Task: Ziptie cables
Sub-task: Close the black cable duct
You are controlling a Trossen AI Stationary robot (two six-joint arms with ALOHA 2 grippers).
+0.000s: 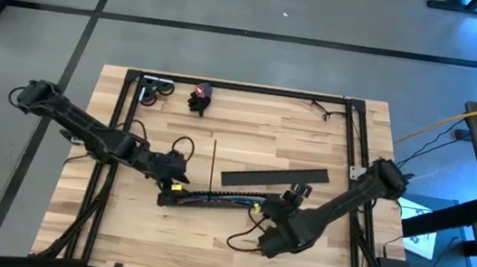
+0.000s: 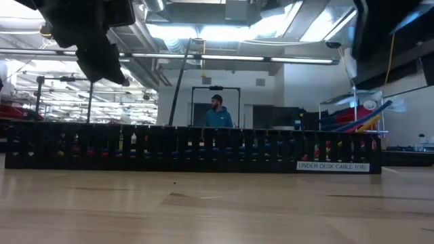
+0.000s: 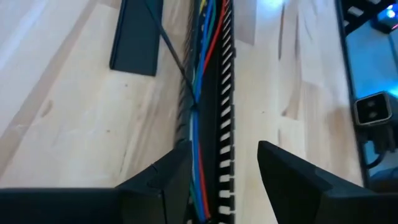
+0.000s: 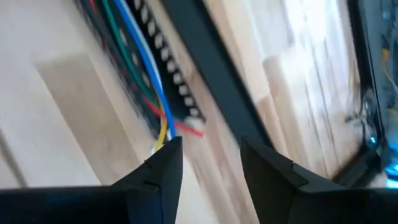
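The cables (image 3: 200,93) lay lengthwise inside the slotted black channel (image 1: 212,197) near the front middle of the desk (image 1: 247,139), as a bundle of blue, red, green and white strands; in the left wrist view a thin dark ziptie (image 3: 177,59) crossed the bundle at an angle and met it at one point. In the right wrist view the cable ends (image 4: 168,121), including a yellow and a red one, emerged from the end of the channel. The left gripper (image 3: 217,177) stood at the left end of the channel, its fingers spread to either side of the channel and cables, grasping nothing. The right gripper (image 4: 208,165) stood at the right end of the channel, fingers likewise apart and grasping nothing, just short of the cable ends. The flat black cover (image 1: 274,176) lay on the desk just behind the channel, at a slight angle. The thin straight ziptie stood upright out of the channel. In the low view a person (image 2: 217,112) was visible in the room beyond the desk
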